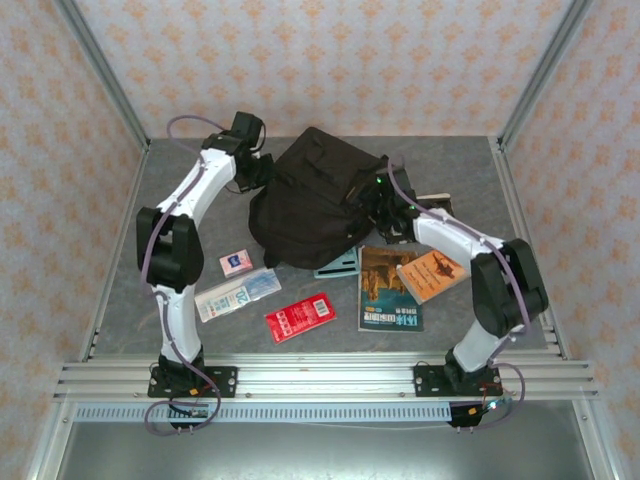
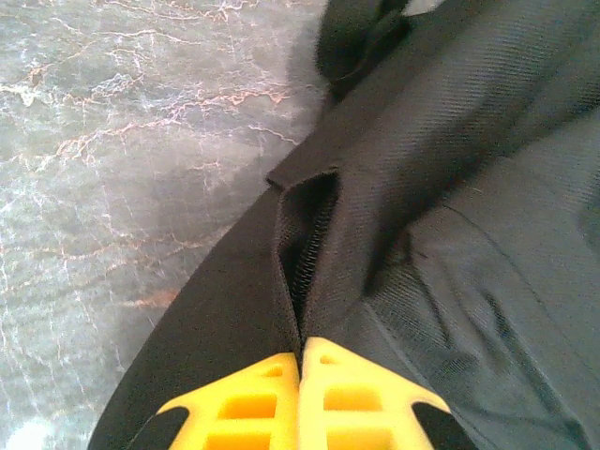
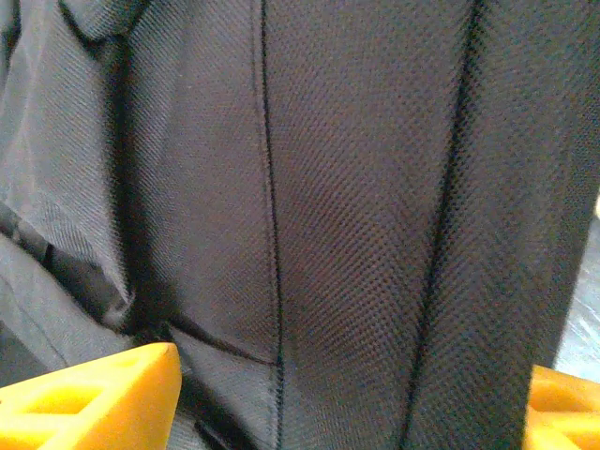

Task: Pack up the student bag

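The student bag (image 1: pixel 310 195) is clamped at its zipper seam (image 2: pixel 302 253) by the left gripper (image 2: pixel 300 375), probably for opening, while the right gripper (image 3: pixel 352 375) jaws are spread wide.

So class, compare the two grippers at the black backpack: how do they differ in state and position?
The left gripper is shut, pinching a fold of the student bag; the right gripper is open, fabric spanning its gap. The left gripper meets the bag's left edge, the right gripper its right side. Both have yellow fingers against the bag.
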Tool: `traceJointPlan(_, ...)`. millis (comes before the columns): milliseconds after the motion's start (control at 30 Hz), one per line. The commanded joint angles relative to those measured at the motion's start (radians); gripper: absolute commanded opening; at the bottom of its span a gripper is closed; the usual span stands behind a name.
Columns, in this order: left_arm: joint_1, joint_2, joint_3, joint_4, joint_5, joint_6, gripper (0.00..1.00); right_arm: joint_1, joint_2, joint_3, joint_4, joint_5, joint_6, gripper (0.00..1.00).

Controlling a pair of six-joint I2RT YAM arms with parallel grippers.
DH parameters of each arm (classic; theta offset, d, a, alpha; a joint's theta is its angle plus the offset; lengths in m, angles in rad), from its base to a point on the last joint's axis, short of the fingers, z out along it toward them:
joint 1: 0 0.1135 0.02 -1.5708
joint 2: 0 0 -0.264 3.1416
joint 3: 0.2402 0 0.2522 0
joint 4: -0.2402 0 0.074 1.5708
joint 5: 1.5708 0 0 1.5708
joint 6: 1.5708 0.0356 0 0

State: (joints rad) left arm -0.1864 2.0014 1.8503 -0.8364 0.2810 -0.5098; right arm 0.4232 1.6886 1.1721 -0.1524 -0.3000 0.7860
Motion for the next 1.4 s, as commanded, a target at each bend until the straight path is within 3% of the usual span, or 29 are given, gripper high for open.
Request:
traceJointPlan(0,0.007,-0.161,-0.035,0.024,0.068,-0.086,0.00,-0.008,0.090,0.205,-0.042,-0.055,-0.062,0.71)
traceJointPlan(167,0.019,-0.350,-0.241,0.110,0.071,-0.229,0.00,-0.012,0.310,0.625,-0.248,-0.125,-0.173,0.73)
traceJointPlan(300,0.009,-0.564,-0.540,0.298,0.004,-0.470,0.00,-0.013,0.581,1.112,-0.540,-0.203,-0.272,0.81)
traceJointPlan(367,-0.025,-0.657,-0.695,0.413,-0.075,-0.616,0.00,-0.014,0.698,1.370,-0.743,-0.136,-0.320,0.85)
traceJointPlan(433,-0.091,-0.722,-0.814,0.507,-0.190,-0.741,0.00,-0.014,0.715,1.471,-0.841,-0.044,-0.356,0.89)
traceJointPlan(500,-0.183,-0.751,-0.875,0.553,-0.333,-0.829,0.00,-0.014,0.634,1.405,-0.859,0.087,-0.382,0.91)
traceJointPlan(567,-0.256,-0.743,-0.884,0.593,-0.423,-0.853,0.00,-0.014,0.507,1.218,-0.790,0.185,-0.395,0.93)
traceJointPlan(733,-0.327,-0.684,-0.819,0.574,-0.491,-0.894,0.00,-0.013,0.209,0.785,-0.601,0.270,-0.354,0.95)
traceJointPlan(767,-0.335,-0.679,-0.811,0.570,-0.496,-0.898,0.04,-0.014,0.157,0.709,-0.569,0.278,-0.343,0.95)
traceJointPlan(967,-0.431,-0.620,-0.763,0.578,-0.433,-0.847,0.35,-0.023,-0.050,0.487,-0.491,0.324,-0.323,0.95)
traceJointPlan(1200,-0.494,-0.522,-0.724,0.721,-0.090,-0.702,0.42,-0.030,-0.133,0.468,-0.498,0.290,-0.376,0.92)
traceJointPlan(1267,-0.496,-0.560,-0.705,0.677,-0.077,-0.627,0.44,-0.031,-0.130,0.466,-0.497,0.246,-0.395,0.89)
traceJointPlan(1367,-0.495,-0.665,-0.643,0.502,-0.160,-0.451,0.48,-0.030,-0.127,0.421,-0.428,0.094,-0.422,0.86)
